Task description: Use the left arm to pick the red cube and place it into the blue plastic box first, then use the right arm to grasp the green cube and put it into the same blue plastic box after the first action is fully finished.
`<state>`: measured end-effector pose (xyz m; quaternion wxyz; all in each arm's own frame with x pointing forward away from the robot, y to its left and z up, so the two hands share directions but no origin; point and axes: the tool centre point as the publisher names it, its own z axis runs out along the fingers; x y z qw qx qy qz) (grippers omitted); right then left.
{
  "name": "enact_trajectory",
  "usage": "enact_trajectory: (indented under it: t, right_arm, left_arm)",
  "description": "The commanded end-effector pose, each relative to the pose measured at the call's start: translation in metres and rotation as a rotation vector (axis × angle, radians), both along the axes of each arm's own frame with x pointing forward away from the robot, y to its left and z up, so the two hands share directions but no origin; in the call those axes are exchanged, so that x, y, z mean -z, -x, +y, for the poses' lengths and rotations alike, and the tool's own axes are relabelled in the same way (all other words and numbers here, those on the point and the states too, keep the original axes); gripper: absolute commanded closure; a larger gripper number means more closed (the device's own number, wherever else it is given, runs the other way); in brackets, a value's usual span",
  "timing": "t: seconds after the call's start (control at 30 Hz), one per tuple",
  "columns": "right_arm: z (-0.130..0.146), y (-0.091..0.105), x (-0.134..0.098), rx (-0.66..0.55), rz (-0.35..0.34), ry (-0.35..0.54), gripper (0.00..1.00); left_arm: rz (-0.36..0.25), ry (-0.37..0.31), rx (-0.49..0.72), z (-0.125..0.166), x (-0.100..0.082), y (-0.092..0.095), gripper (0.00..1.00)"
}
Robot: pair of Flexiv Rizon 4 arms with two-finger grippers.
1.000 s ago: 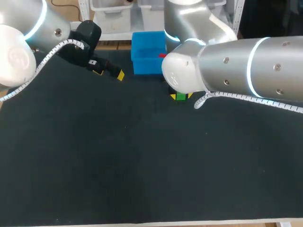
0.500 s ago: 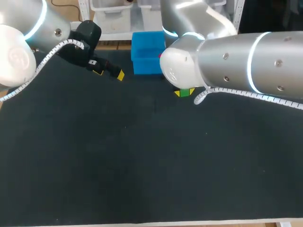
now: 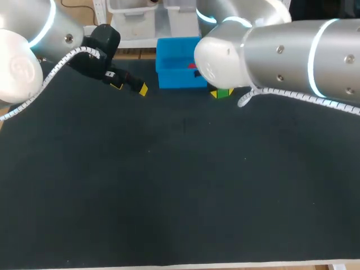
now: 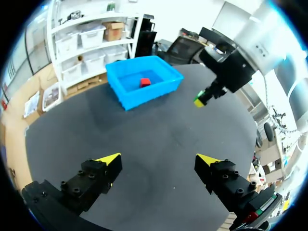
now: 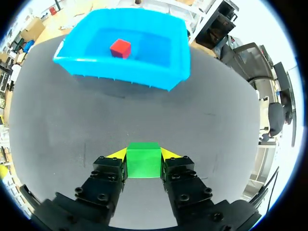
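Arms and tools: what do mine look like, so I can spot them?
The left arm and right arm are silver-grey tubes with rounded white joint caps, a glowing pale ring and a white coiled cable. The left tool and right tool are black bolted blocks with yellow tips.

Red cube inside blue box

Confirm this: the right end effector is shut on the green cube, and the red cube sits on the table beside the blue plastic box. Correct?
Not quite. The red cube lies inside the blue plastic box, not beside it, as the right wrist view shows. The rest holds: the right end effector is shut on the green cube.
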<state>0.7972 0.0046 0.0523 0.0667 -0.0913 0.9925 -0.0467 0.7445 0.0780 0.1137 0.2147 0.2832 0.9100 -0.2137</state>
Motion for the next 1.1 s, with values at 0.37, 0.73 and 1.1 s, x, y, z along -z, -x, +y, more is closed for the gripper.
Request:
enact_trajectory:
  t: [0.37,0.73,1.1]
  right_arm:
    - [-0.011,-0.004,-0.053,-0.076,-0.013,-0.051,1.0]
    - [-0.014,-0.019,-0.065,-0.151,-0.05,-0.138,1.0]
    - [-0.016,-0.052,-0.072,-0.228,-0.075,-0.272,1.0]
  left_arm:
    - [-0.002,0.006,0.005,0.002,0.001,0.0,0.0]
    - [-0.002,0.006,0.005,0.002,0.001,0.0,0.0]
    - [-0.002,0.006,0.005,0.002,0.001,0.0,0.0]
